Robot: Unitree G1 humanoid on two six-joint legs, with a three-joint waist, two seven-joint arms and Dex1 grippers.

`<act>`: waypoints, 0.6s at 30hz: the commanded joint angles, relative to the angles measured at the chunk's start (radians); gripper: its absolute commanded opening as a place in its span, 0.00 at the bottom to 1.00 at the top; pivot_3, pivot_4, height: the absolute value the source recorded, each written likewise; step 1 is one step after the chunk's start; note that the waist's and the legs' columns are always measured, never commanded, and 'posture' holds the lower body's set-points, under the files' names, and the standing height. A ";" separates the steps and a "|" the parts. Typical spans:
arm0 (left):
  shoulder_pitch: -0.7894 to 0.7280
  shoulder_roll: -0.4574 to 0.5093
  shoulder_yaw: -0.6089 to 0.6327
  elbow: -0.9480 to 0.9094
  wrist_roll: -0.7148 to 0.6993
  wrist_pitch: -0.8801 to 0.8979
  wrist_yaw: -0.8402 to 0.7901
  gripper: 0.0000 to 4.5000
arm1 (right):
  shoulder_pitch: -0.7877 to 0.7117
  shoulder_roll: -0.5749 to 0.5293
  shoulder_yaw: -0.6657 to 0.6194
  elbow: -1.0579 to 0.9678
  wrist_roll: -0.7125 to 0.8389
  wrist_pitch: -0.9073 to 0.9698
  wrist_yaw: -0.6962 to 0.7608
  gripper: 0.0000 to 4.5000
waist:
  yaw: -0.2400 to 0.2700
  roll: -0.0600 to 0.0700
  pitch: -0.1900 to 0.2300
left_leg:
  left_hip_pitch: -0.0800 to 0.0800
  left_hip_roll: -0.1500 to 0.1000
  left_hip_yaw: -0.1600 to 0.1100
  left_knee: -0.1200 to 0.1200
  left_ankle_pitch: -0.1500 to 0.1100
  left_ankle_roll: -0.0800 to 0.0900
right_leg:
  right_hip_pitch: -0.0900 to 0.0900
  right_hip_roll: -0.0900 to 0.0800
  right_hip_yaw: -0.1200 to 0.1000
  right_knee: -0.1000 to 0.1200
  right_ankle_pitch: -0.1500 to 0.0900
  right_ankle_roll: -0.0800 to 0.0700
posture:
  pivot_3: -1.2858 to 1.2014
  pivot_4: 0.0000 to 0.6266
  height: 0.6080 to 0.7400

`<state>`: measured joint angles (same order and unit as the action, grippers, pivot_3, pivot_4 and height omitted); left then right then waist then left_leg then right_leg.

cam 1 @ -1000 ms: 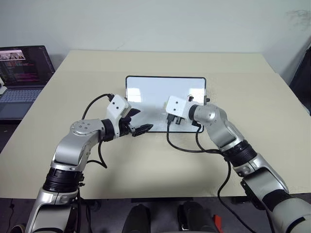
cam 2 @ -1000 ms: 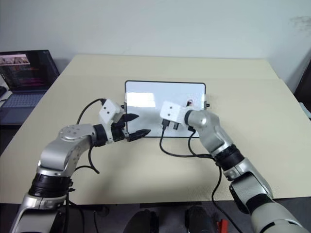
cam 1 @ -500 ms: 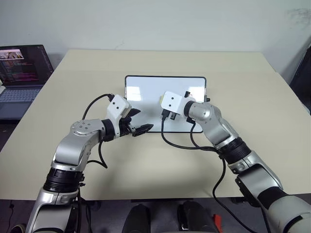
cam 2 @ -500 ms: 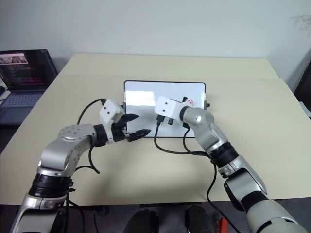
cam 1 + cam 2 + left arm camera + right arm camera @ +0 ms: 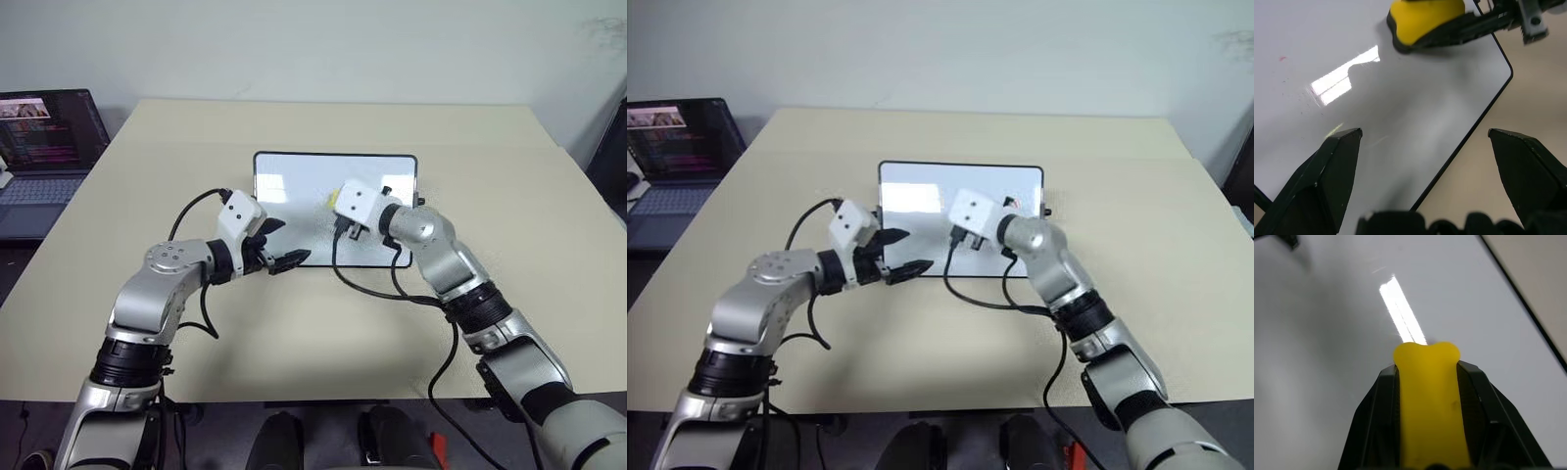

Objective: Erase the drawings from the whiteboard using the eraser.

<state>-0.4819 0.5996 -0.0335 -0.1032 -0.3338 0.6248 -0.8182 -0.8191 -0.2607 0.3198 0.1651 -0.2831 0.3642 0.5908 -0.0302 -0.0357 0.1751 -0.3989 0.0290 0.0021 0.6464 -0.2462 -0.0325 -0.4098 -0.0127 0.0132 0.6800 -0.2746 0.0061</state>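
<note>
Two grippers are seen over a beige table [image 5: 509, 225], both near the whiteboard [image 5: 294, 181], which lies flat near the middle of the tabletop. The eraser [image 5: 1429, 401] is clamped between the black fingers [image 5: 1376, 426] of the right gripper [image 5: 1427, 357]; its yellow body is squeezed from both sides, and its rounded tip projects past the fingertips. In the left wrist view the eraser is seen low against the glossy white surface, with its dark underside turned towards the board, though contact cannot be confirmed. From the head views this gripper is placed over the right half of the board.

The left gripper [image 5: 277, 245] is held at the board's near-left corner, its two fingers spread wide with nothing between them. In its wrist view the black frame of the board is seen running diagonally between the fingertips [image 5: 1339, 147].

Of the drawings, a small red mark [image 5: 1010, 205] is visible near the right edge of the board, just beyond the right wrist, and a faint red speck [image 5: 1282, 58] is seen in the left wrist view. Bright window reflections are cast on the board.

A laptop [image 5: 44, 147] with a lit screen is set off the table's left side.
</note>
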 commanded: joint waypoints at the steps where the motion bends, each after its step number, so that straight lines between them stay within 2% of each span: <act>1: -0.031 -0.011 0.007 -0.010 -0.020 -0.033 -0.024 1.00 | 0.056 -0.025 -0.080 -0.262 0.082 0.082 0.049 0.28 | 0.002 0.000 0.000 | -0.001 0.000 0.000 0.000 0.000 0.000 | 0.000 0.000 0.000 0.000 0.000 0.000 | 0.52 0.24 1.00; 3: -0.039 -0.024 0.005 -0.003 -0.021 -0.045 -0.029 1.00 | 0.124 -0.069 -0.117 -0.430 0.107 0.152 0.080 0.28 | 0.005 0.000 0.000 | -0.002 0.000 0.000 -0.001 -0.001 -0.001 | -0.001 0.000 0.000 -0.001 -0.001 0.001 | 0.52 0.24 1.00; 8: -0.074 -0.057 -0.007 0.019 -0.026 -0.052 -0.044 1.00 | 0.300 -0.149 -0.225 -0.687 0.158 0.344 0.083 0.28 | 0.007 0.000 0.000 | -0.002 -0.001 0.000 0.000 -0.002 -0.002 | -0.001 -0.001 0.000 -0.001 -0.002 0.002 | 0.52 0.24 1.00; 12: -0.114 -0.082 -0.020 0.034 -0.021 -0.055 -0.048 1.00 | 0.476 -0.232 -0.285 -0.779 0.174 0.418 0.079 0.28 | 0.008 0.000 0.000 | -0.001 -0.002 0.000 0.000 -0.002 -0.002 | 0.000 -0.001 -0.001 0.000 -0.002 0.002 | 0.52 0.24 1.00; 14: -0.128 -0.087 -0.028 0.053 -0.015 -0.059 -0.056 1.00 | 0.533 -0.239 -0.290 -0.794 0.180 0.426 0.057 0.28 | 0.005 0.000 0.000 | -0.001 -0.002 0.000 0.000 -0.002 -0.002 | 0.000 0.000 0.000 -0.001 -0.002 0.002 | 0.52 0.24 1.00; 18: -0.147 -0.086 -0.042 0.088 -0.011 -0.060 -0.077 1.00 | 0.532 -0.210 -0.253 -0.784 0.180 0.425 0.000 0.28 | -0.012 0.000 0.000 | 0.002 -0.001 0.002 0.000 -0.002 -0.002 | 0.000 0.006 0.003 0.000 -0.002 0.002 | 0.52 0.24 1.00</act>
<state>-0.6036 0.5129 -0.0805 -0.0194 -0.3392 0.5798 -0.8848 -0.2540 -0.4831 0.0627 -0.5808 -0.1049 0.7967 0.6198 -0.0426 -0.0356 0.1752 -0.3968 0.0287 0.0042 0.6463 -0.2481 -0.0343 -0.4095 -0.0047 0.0165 0.6806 -0.2771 0.0082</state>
